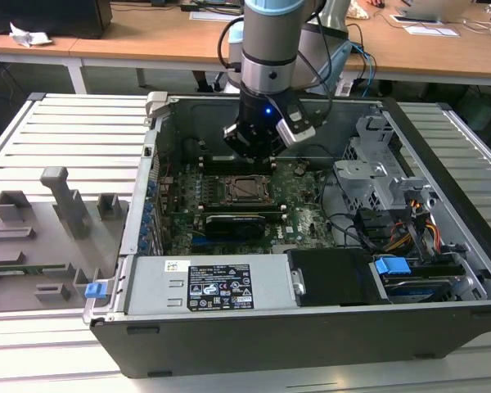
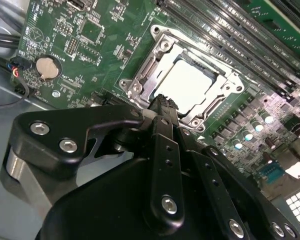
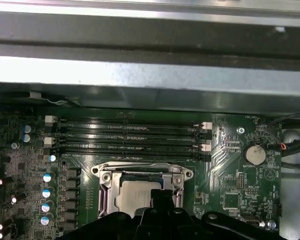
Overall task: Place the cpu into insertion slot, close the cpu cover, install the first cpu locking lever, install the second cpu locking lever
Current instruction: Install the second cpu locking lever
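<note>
Gripper [image 2: 162,102] hangs low over the socket [image 1: 247,188], tip just at the rim of the cover [image 2: 142,67], near or touching; it's closed, with nothing in it. The chip [image 2: 190,82] already sits in the socket, pale top showing thru the cover's window, so the cover looks down or nearly so. The step in hand is prob. seating the cover or working a lever; lever positions aren't clear. To do it well: push on the metal frame only, never the chip top, come straight down, and keep clear of the memory slots [image 3: 130,135] alongside. In the exterior view a black card [image 1: 233,223] lies at 6 o'clock from the socket and a drive cage [image 1: 376,164] at about 3. Writing: the white label [image 1: 219,286] on the power supply and the board print are too small to read.
</note>
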`<move>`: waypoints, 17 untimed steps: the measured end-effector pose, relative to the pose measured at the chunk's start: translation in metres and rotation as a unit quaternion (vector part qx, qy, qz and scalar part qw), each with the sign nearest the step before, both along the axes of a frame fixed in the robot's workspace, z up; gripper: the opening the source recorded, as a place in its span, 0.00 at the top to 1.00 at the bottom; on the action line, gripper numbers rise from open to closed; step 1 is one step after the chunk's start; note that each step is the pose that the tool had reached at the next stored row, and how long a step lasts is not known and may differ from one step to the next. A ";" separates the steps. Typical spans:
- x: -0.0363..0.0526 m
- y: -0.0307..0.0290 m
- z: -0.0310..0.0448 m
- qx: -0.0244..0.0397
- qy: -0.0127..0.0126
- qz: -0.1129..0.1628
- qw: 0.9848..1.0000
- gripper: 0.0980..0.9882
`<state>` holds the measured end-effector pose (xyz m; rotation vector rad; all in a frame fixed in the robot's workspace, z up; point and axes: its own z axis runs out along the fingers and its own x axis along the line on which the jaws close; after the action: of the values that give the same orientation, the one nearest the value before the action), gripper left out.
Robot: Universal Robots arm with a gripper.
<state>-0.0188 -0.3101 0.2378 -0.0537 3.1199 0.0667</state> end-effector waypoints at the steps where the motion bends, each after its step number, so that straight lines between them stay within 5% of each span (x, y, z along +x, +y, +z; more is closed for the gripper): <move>1: 0.0000 -0.0001 0.0003 0.000 0.000 0.000 1.000 0.99; 10: 0.0000 -0.0025 0.0069 0.000 0.000 0.000 1.000 0.99; 17: 0.0000 -0.0202 0.0067 0.000 0.000 0.000 1.000 0.99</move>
<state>-0.0188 -0.3302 0.2445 -0.0536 3.1199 0.0667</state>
